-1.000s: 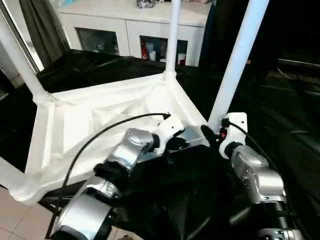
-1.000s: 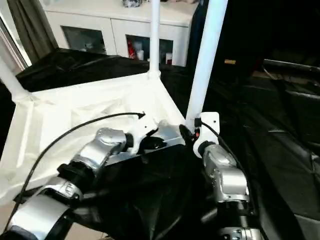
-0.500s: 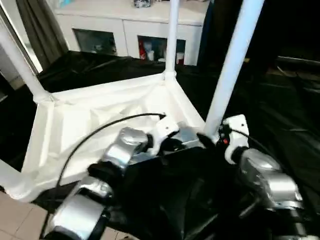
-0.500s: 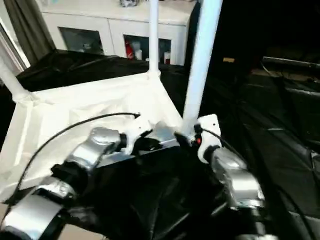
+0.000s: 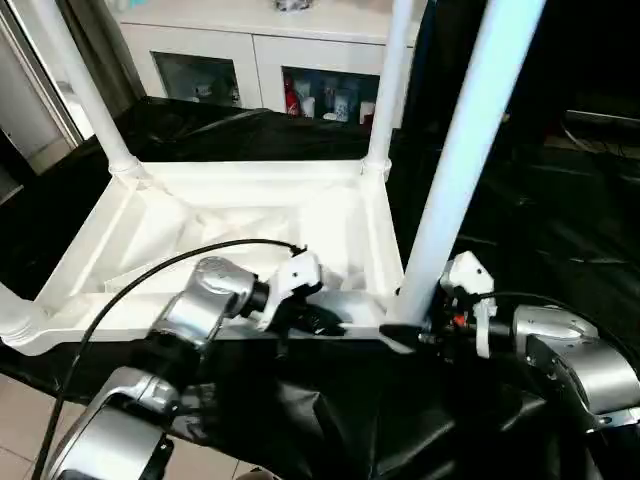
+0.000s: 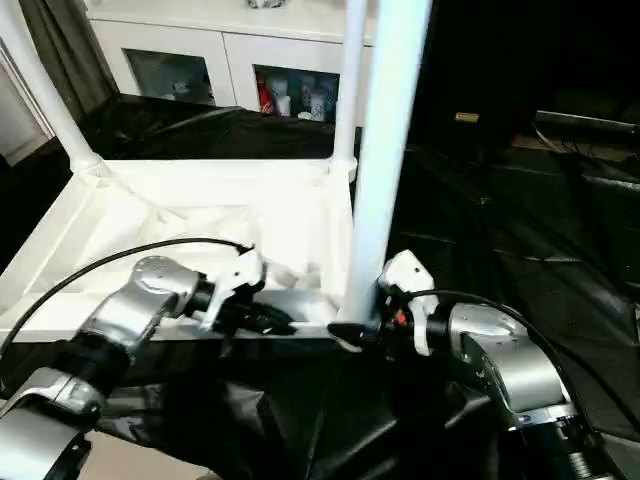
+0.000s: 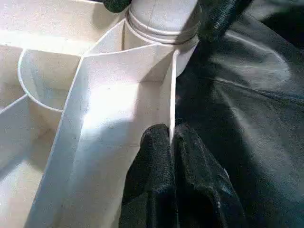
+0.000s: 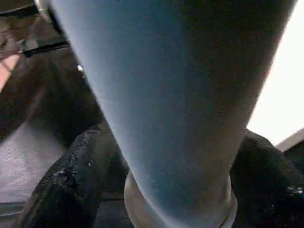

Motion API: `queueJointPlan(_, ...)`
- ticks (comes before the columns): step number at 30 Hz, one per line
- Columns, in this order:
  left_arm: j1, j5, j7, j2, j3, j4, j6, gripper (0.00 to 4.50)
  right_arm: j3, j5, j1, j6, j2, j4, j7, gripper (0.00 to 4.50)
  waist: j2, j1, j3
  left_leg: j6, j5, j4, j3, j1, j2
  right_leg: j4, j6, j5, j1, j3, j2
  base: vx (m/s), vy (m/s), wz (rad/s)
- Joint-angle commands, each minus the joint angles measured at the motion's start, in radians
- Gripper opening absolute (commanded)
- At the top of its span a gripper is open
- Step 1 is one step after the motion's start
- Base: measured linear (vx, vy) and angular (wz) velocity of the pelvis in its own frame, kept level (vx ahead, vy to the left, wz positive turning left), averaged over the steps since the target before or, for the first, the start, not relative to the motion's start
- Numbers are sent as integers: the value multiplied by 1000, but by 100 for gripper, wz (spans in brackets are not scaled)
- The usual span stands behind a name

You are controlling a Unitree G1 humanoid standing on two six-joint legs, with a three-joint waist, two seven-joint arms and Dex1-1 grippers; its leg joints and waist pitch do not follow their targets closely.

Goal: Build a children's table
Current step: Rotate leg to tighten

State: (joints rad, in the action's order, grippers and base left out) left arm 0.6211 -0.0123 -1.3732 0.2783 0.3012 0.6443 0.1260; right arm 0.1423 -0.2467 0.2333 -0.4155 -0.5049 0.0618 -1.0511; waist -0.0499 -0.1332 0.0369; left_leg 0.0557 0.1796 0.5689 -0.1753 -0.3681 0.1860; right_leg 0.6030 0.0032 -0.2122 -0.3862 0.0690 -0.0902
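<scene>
1. While the table top [image 5: 240, 215] lies upside down on the black-draped desk [image 5: 560, 200], ribs up, the near-right leg [image 5: 465, 160] stands upright in its corner socket [image 7: 164, 21].
2. Right hand [image 8: 175, 190] clenches this leg's base, a finger on either side; long axis vertical.
3. Left hand [image 7: 172, 156] pinches the top's rim wall just beside that socket.
4. Three other legs already stand in their corners.
5. Likely seating push goes straight down.

Both forearms are rounded silver shells. A white bracket sits at each wrist, and a thin black cable loops to it. The left hand [image 5: 325, 322] and right hand [image 5: 405, 338] have black textured fingers [image 7: 190, 180].
</scene>
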Motion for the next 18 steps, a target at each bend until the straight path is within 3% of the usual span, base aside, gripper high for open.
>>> queueJointPlan(1,-19,29,-41,-20,25,-26,6,0,41,-27,10,-12,7,-28,-32,327,14,-2,-53,-79,149,-56,11,6,49,-61,-261,-46,50,-43,-66,0,0,0)
queueJointPlan(3,-21,30,-41,-14,23,-27,7,0,47,-23,8,-12,7,-30,-32,302,12,-1,-52,-69,162,-56,11,7,48,-63,-255,-63,49,-44,-65,0,0,0)
queueJointPlan(4,-21,30,-41,-14,23,-27,7,0,47,-23,8,-12,7,-30,-32,295,5,-2,-52,-64,165,-56,12,8,48,-62,-254,-68,48,-44,-65,0,0,0)
queueJointPlan(8,-16,33,-26,-10,16,-21,5,0,39,-13,4,-15,18,-27,-1,271,6,0,-54,-54,163,-55,12,8,46,-62,-251,-58,49,-44,-63,0,0,0)
queueJointPlan(9,-11,32,-11,-15,7,-11,1,0,34,-3,4,-12,26,-20,18,253,-2,0,-54,-52,163,-54,12,7,45,-61,-251,-59,49,-44,-63,0,0,0)
queueJointPlan(13,3,28,55,-40,-16,8,0,0,13,27,6,-24,65,8,120,238,1,9,-50,-34,193,-59,14,6,44,-67,-238,-115,49,-44,-63,0,0,0)
queueJointPlan(14,10,22,89,-51,-24,20,-5,0,1,37,10,-28,84,26,164,234,8,13,-49,-31,201,-60,13,6,42,-70,-234,-131,48,-44,-61,0,0,0)
queueJointPlan(15,27,3,176,-76,-35,53,-19,0,-24,56,18,-31,128,65,259,232,22,19,-48,-24,210,-61,13,5,40,-74,-221,-181,48,-44,-63,0,0,0)
queueJointPlan(16,27,3,176,-76,-35,53,-19,0,-24,56,18,-31,128,65,259,232,22,19,-48,-24,210,-61,13,5,40,-74,-221,-181,48,-44,-63,0,0,0)
queueJointPlan(17,35,-7,214,-85,-38,67,-25,0,-34,62,22,-31,146,80,296,225,12,22,-47,-14,215,-63,15,6,39,-78,-206,-232,47,-44,-66,0,0,0)
queueJointPlan(18,56,-24,311,-108,-52,98,-18,0,-75,48,38,-45,199,114,377,225,30,24,-48,-17,207,-63,14,5,40,-79,-200,-224,48,-45,-64,0,0,0)
